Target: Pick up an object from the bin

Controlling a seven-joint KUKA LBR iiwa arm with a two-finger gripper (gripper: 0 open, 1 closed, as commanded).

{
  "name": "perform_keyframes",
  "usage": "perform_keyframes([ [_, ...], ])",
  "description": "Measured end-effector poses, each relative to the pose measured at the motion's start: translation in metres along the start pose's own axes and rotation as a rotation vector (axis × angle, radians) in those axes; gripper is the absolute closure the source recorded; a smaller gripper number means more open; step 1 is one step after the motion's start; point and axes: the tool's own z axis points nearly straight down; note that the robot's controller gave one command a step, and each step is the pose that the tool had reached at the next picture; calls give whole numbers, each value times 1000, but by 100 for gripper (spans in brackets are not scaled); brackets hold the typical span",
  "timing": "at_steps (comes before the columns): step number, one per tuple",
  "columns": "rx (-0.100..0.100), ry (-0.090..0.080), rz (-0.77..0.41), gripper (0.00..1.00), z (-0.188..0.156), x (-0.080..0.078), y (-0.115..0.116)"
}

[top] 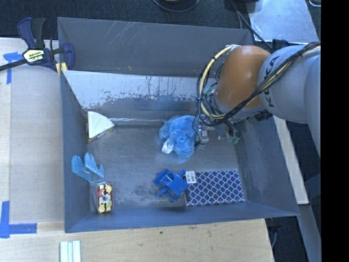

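**Checker:** Which step was this?

**Operator:** Approach going into the grasp, by my read. I had the claw [203,133] low inside the bin [136,42], touching or just beside a crumpled light-blue soft bundle [178,136]. The bundle sat on the claw's left in the view, resting on the bin floor. Nothing was lifted.

**Checker:** Claw state?

**Operator:** I couldn't tell. The orange wrist cover [242,81] and the cables [210,94] sat over it, so I couldn't say how wide it was or whether it had hold of anything.

**Checker:** What did the next move call for?

**Operator:** I judged it needed the claw set round a fold of the bundle, then a firm close and a straight lift. The bundle looked soft, so it would probably squash. A pinch on its edge alone could slip off.

**Checker:** Anything close enough to get in the way?

**Operator:** No. A dark blue plastic toy [170,184] and a flat blue patterned pouch [218,189] lay below the claw in the view, apart from it. A white wedge [98,124] lay well to its left, beyond the bundle.

**Checker:** Arm pose?

**Operator:** The arm reached in from the view's right, with its grey link crossing the bin's right wall. The wrist was bent downward. The orange cover sat above and to the right of the claw, with cables looped round it.
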Motion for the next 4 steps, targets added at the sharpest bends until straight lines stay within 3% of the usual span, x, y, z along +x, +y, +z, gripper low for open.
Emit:
perform_keyframes([
  [1, 2, -6, -237, 100, -3, -7, -18],
  [2, 2, -6, -228, 100, -2, -8, -17],
  [3, 3, -11, -299, 100, -1, 10, 8],
  [4, 2, -11, -415, 100, -2, -9, 45],
])
